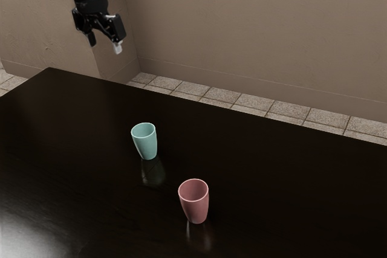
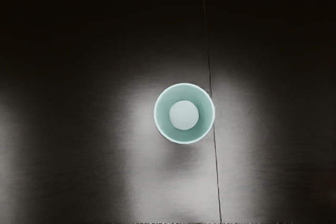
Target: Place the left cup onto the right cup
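While your gripper (image 1: pixel 104 41) hangs high over the dark table (image 1: pixel 54 149) at the exterior view's upper left, note its fingers: spread well apart, nothing held. Teal cup (image 1: pixel 144 140) stands upright near mid-table, mouth up, well below the hand. Pink cup (image 1: pixel 193 200) stands upright too, apart from the teal one, toward the exterior view's lower right. From the wrist you look straight down into the teal cup (image 2: pixel 184 113); a thin table seam (image 2: pixel 207 35) runs just beside its rim.
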You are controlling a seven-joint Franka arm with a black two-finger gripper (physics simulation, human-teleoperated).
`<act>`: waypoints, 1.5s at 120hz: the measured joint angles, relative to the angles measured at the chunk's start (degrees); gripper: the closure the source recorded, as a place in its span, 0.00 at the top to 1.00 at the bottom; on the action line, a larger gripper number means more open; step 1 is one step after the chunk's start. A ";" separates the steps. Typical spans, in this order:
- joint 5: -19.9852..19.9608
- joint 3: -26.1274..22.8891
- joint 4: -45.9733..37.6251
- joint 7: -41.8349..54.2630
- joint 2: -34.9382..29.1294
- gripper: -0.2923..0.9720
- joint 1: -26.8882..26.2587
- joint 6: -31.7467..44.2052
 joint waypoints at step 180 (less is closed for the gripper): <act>-4.63 -6.80 -20.83 -7.97 15.78 0.76 3.71 32.33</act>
